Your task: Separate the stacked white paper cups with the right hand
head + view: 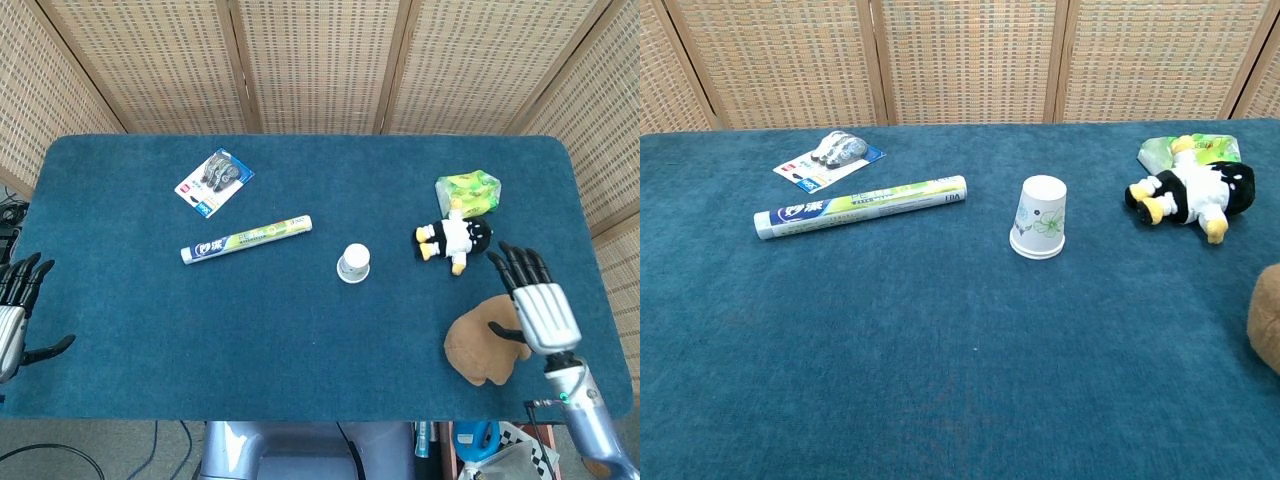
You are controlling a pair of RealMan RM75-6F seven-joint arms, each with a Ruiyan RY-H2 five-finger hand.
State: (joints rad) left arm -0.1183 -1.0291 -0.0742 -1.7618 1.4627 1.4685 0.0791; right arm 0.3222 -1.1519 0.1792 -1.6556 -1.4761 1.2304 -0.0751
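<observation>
Standing upside down near the middle of the blue tabletop [300, 330], the stacked white paper cups [353, 263] rest on their rim, with the closed bottom on top; a light green flower print shows on the side in the chest view. They are well apart from both hands. The right hand [535, 305] is above the brown plush toy [485, 340] with its fingers spread and nothing in it. The left hand [12, 315] is at the left edge, also spread and empty.

I judge the cups to be very light and thin, easy to crush and easy to tip or slide on the cloth. A soft hold around the upper wall, near the closed bottom, seems best for the outer cup. The inner cup may lift together with it, because paper cups often stick by friction, so a small twist may be needed. The double rim at the base suggests more than one cup, but how many I cannot tell.
</observation>
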